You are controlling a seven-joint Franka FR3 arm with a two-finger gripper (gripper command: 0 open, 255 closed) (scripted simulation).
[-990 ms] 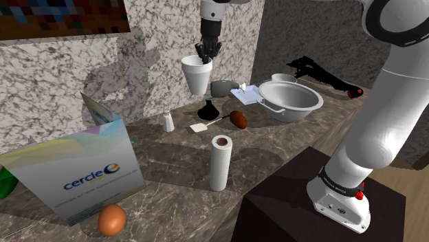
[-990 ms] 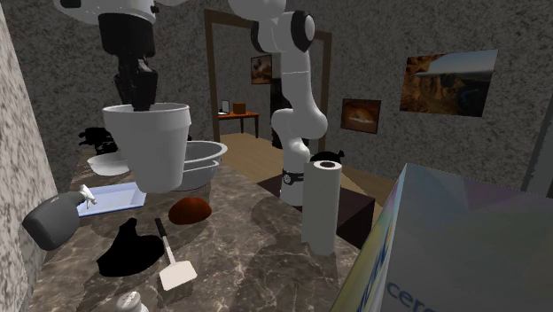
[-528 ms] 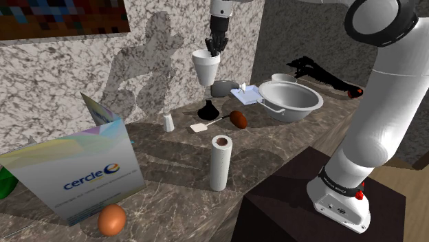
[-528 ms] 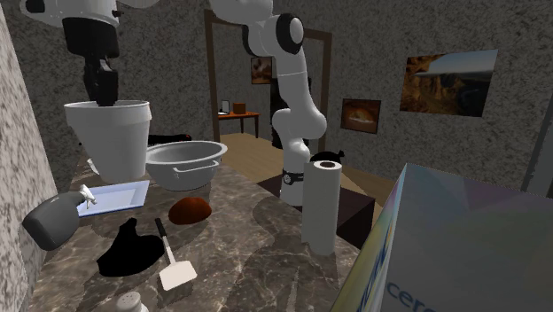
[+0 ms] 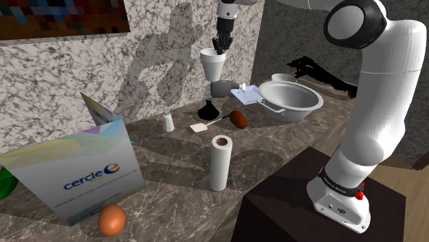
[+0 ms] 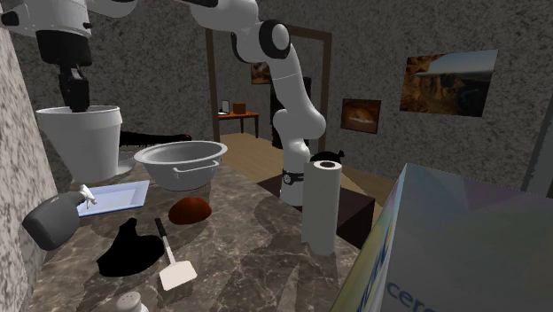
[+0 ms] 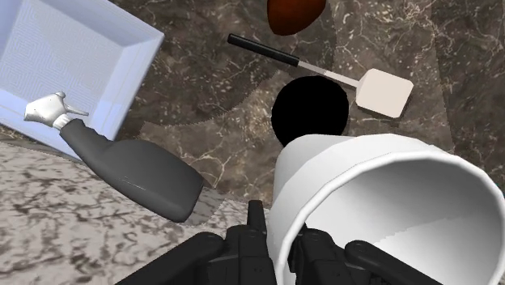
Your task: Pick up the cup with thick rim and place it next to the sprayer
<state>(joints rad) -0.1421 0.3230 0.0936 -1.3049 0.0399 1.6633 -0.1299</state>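
Right, I'm holding the white cup (image 5: 213,63) by its rim, claw (image 5: 221,47) pinched tight on one side, so it's hanging upright above the grey sprayer (image 5: 223,88) lying on the counter (image 5: 172,155), ready for lowering beside it.

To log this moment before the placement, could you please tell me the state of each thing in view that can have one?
Black two-finger gripper: shut on the cup's rim.
White thick-rimmed cup: upright, empty, held in the air.
Dark grey sprayer bottle with white nozzle: lying on its side.
Grey metal bowl: upright, empty.
White paper towel roll: standing upright.
White-bladed spatula with black handle: lying flat.
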